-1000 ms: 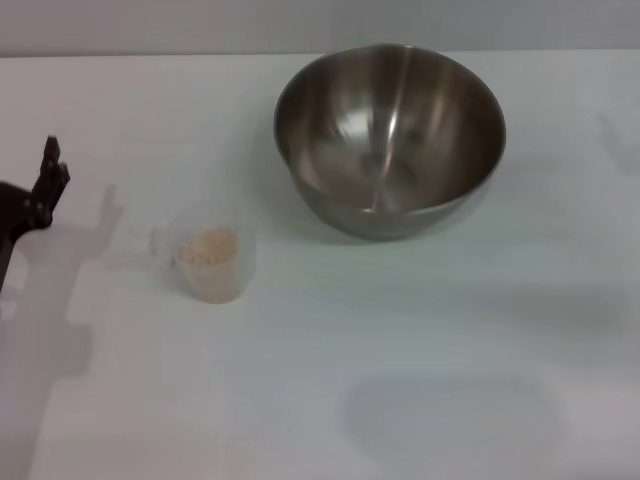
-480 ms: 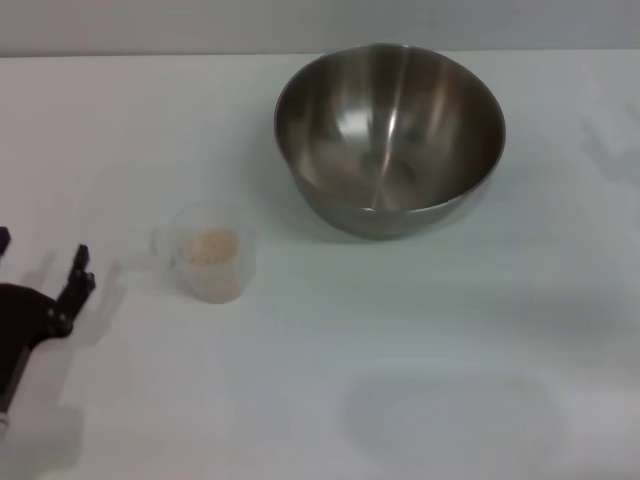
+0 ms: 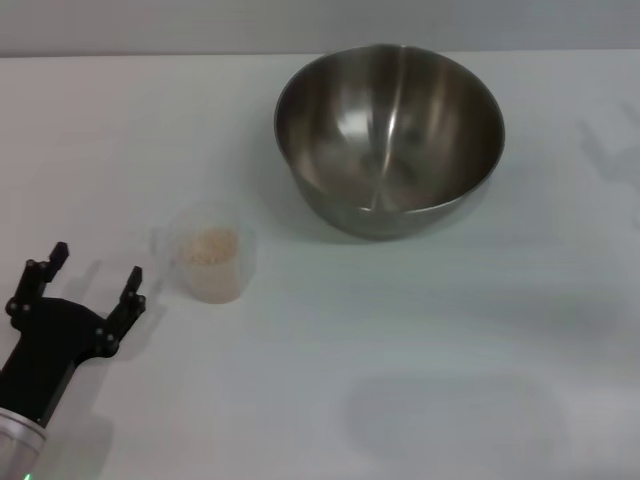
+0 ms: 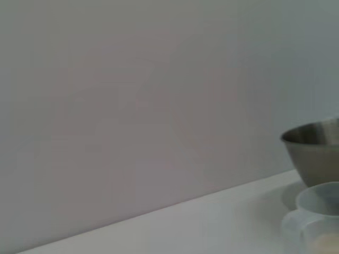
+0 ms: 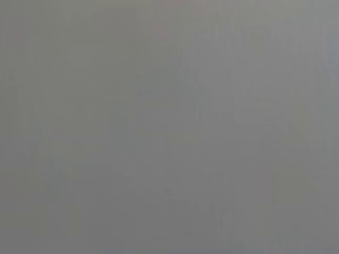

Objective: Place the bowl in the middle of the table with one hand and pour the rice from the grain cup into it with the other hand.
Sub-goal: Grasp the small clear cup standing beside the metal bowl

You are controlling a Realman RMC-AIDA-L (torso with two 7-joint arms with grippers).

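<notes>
A large steel bowl (image 3: 390,135) stands on the white table (image 3: 400,340) at the far centre, empty inside. To its near left sits the small clear grain cup (image 3: 210,263) holding beige rice (image 3: 209,246), handle pointing left. My left gripper (image 3: 90,278) is at the near left, open, its prongs spread with nothing between them, a short way left of the cup and apart from it. The left wrist view shows the cup (image 4: 317,222) and the bowl (image 4: 316,151) at one edge. My right gripper is out of view.
A grey wall (image 3: 320,25) runs behind the table's far edge. The right wrist view shows only plain grey. A faint shadow lies on the tabletop at the near right.
My left gripper has swung in from the left edge toward the near side and turned, so both prongs now show, pointing toward the cup. Bowl and cup have not moved.
</notes>
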